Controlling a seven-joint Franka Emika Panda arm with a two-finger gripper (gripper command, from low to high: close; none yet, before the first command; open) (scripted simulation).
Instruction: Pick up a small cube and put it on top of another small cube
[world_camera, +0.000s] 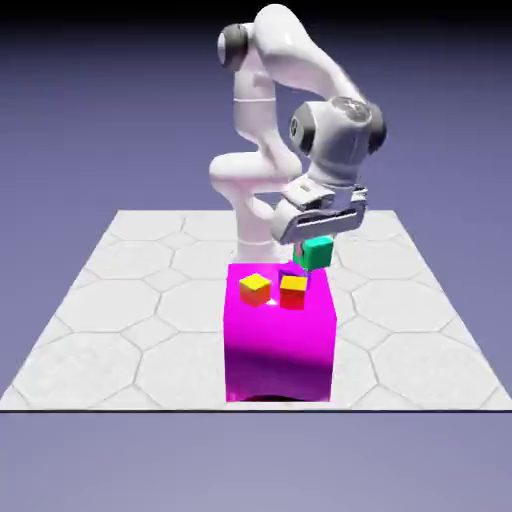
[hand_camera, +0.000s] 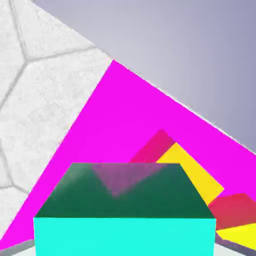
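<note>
Two views show me the same grip: my gripper (world_camera: 316, 237) is pinched on the small teal-green cube (world_camera: 318, 253), which hangs clear in the air. In the hand view that cube (hand_camera: 125, 210) fills the lower frame so fully that my fingertips are hidden behind it, so I judge the clamp mainly from the exterior view, where the cube sits between my fingers.

Taking the big magenta block (world_camera: 280, 335) as my landmark: the teal cube hovers just above its far top corner, on the exterior view's right, not touching it. On the block's top face, nearer the front, stand two small cubes side by side, the yellow cube (world_camera: 255, 289) and the red-and-orange cube (world_camera: 293, 291), close together though I cannot tell whether they touch. The hand view shows the magenta top (hand_camera: 115, 125) sloping away beyond my cube, with the yellow-and-red faces (hand_camera: 187, 172) of those cubes past it.

Around the block's foot spreads the grey hexagon-tiled table (world_camera: 120, 330). Behind the block rises my white arm (world_camera: 265, 150).
</note>
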